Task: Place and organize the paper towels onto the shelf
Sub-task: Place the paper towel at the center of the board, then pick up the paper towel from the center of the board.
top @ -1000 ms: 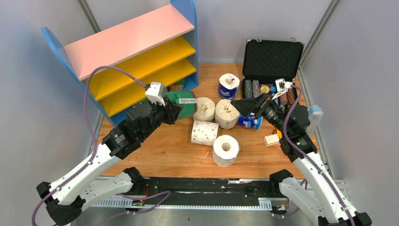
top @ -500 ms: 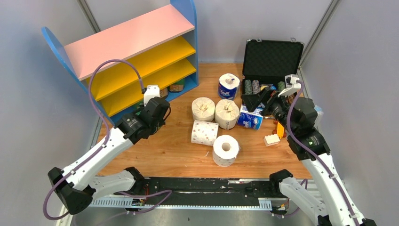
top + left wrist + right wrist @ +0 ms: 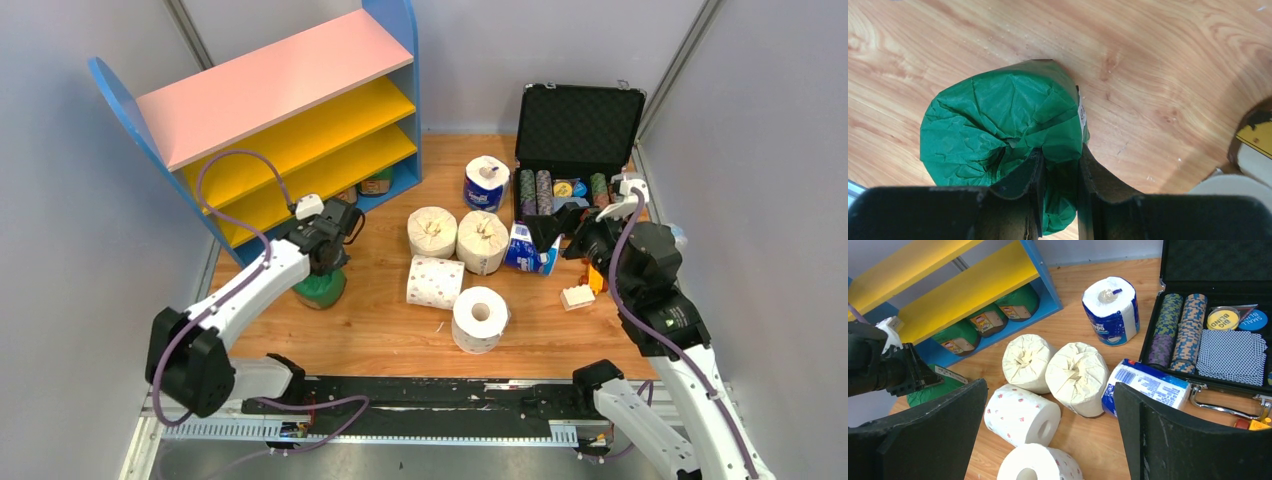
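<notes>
So your left gripper (image 3: 1058,167) is pinched nearly shut on a fold of the crinkly green-wrapped paper towel roll (image 3: 1003,135), grabbing the twisted wrapper at the top rather than the body, which makes sense since the roll looks too fat to span. The roll stands on end on the wooden table (image 3: 380,330), just in front of the near corner of the three-tier shelf with blue sides, pink top and yellow boards (image 3: 300,110). The bottom tier already has a few green rolls (image 3: 993,315) tucked in, so I'd guess that's where this one is headed. Watch the blue side panel edge right beside your arm; you've got more room swinging in from the table side. Your right gripper (image 3: 1050,425) hangs wide open holding nothing, above the blue-and-white printed pack (image 3: 1148,385) at the front of the open black case (image 3: 580,120), with the cluster of cream-wrapped rolls close on its left, so not much slack there.
</notes>
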`<state>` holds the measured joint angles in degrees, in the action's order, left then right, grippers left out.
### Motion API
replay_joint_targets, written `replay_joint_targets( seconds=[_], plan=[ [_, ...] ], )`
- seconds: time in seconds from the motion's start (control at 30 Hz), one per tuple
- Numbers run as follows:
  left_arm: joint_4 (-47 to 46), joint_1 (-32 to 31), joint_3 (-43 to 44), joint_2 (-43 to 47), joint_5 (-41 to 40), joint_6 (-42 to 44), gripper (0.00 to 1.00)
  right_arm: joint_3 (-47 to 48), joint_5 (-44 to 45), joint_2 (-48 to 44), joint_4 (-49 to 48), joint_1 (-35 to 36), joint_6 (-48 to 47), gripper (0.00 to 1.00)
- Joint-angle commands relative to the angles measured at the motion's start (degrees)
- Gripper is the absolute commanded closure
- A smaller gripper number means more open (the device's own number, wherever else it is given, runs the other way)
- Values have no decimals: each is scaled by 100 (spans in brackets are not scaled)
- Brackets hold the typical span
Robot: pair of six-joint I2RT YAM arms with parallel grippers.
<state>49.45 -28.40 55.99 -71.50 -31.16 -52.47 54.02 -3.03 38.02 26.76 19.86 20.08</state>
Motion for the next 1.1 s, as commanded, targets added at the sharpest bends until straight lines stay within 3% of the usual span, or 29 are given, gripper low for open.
replay_joint_targets(
  seconds=[0.0,0.13,0.17,0.27,0.33,0.47,0.77,0.93,1.07],
  plan=[
    [81,59,329,-559,-284,-1063,78,-134,111,-24,-26,14,-265,0],
    [446,63,731,-938,-349,-1128,56,-243,180,-175,-19,11,-326,0],
    [484,67,809,-960,-328,-1109,45,-267,197,-208,-22,15,-336,0],
    [638,65,857,-839,-282,-924,23,-336,216,-284,-28,10,-339,0],
    [686,69,858,-638,-234,-713,14,-372,230,-295,-18,15,-338,0],
    [640,63,873,-53,-4,246,9,-417,238,-318,-23,18,-331,0],
    [468,65,830,443,1286,2780,10,-523,261,-489,-38,15,-319,0],
    [433,56,672,249,1831,3493,1,-647,136,-542,-132,13,-354,0],
    [155,47,609,265,2026,4082,0,-682,14,-562,-179,14,-386,0]
  ],
)
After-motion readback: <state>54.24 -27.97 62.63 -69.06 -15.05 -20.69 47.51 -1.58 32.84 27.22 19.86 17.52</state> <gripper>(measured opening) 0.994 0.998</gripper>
